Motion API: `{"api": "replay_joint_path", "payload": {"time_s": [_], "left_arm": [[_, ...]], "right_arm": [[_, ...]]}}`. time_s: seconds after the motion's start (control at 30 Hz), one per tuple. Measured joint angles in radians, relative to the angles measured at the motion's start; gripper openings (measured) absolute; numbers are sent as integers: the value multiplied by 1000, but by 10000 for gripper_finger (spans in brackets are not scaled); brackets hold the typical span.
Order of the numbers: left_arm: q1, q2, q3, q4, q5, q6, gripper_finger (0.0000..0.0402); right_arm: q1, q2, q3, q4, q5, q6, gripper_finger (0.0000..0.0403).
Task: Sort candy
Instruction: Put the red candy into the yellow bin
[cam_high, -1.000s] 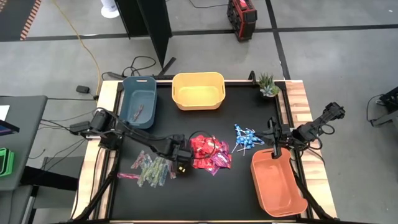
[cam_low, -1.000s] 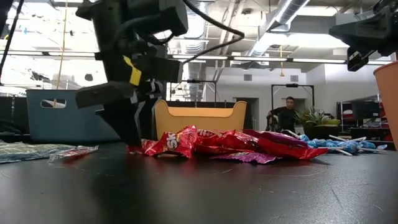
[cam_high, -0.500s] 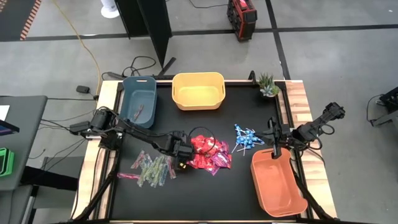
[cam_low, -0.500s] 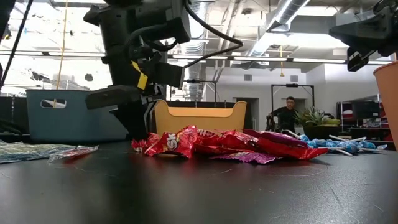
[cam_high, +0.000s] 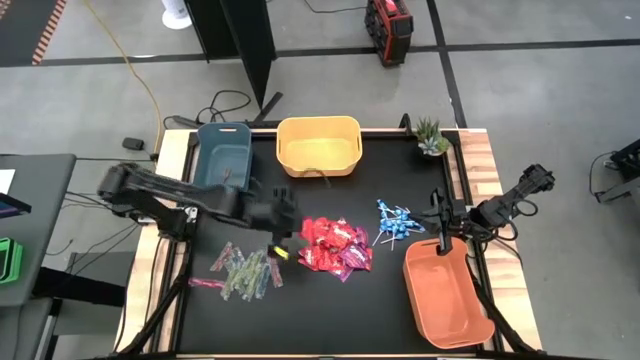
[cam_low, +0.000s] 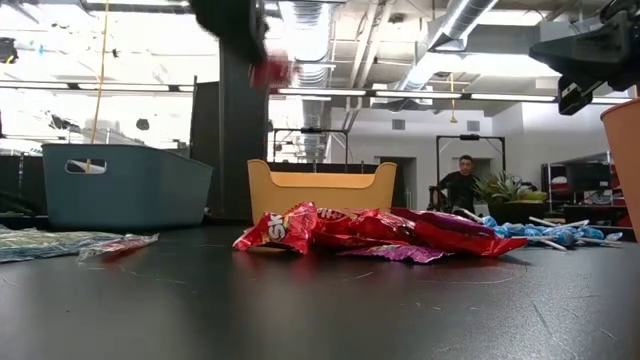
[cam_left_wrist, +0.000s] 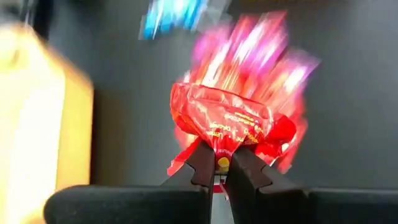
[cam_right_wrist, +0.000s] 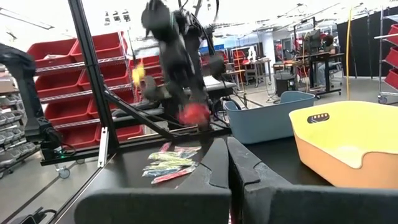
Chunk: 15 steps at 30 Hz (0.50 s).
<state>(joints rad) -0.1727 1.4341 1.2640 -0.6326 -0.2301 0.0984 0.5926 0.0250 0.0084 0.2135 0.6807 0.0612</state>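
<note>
Lifted off the red pile (cam_high: 335, 245) since a second ago, left hand (cam_left_wrist: 217, 167) pinches one red packet (cam_left_wrist: 221, 118) above the desk (cam_high: 330, 310) near the yellow bin (cam_high: 318, 145); right hand (cam_high: 438, 222) closed beside the orange bin (cam_high: 447, 295).

Black-topped desk (cam_high: 330, 310), wood side rails. Far edge: blue plastic bin (cam_high: 224, 160), yellow plastic bin (cam_high: 318, 145), small potted plant (cam_high: 431, 137). Near right: orange plastic bin (cam_high: 446, 295). Centre: red packet pile (cam_high: 335, 245), blue lollipops (cam_high: 398, 224); left: green-pink stick packets (cam_high: 243, 274).

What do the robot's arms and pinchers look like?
Both arms are dark, jointed tubes with black cables. The left gripper has two black wedge-shaped fingers, and a small yellow tag sits near its wrist. The right gripper has the same plain black fingers.
</note>
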Motion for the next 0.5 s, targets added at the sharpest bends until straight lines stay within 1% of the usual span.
{"api": "replay_joint_path", "payload": {"time_s": [0.17,0.2,0.23,0.3,0.4,0.43,0.47,0.5], "left_arm": [[36,-160,2,223,389,112,17],[39,-183,3,249,442,126,17],[39,-202,4,263,472,138,17],[39,-224,4,263,488,149,17],[40,-227,2,253,471,142,17],[40,-227,1,253,431,138,17],[40,-223,1,256,353,133,17],[41,-220,1,261,240,121,17]], "right_arm": [[0,0,0,-8,0,0,2],[0,0,0,-9,0,0,2],[0,0,0,-14,0,0,2],[0,0,0,-20,0,1,2],[0,0,0,-20,0,2,2],[0,0,0,-20,0,2,2],[0,0,0,-19,0,1,2],[0,0,0,-19,0,1,2]]}}
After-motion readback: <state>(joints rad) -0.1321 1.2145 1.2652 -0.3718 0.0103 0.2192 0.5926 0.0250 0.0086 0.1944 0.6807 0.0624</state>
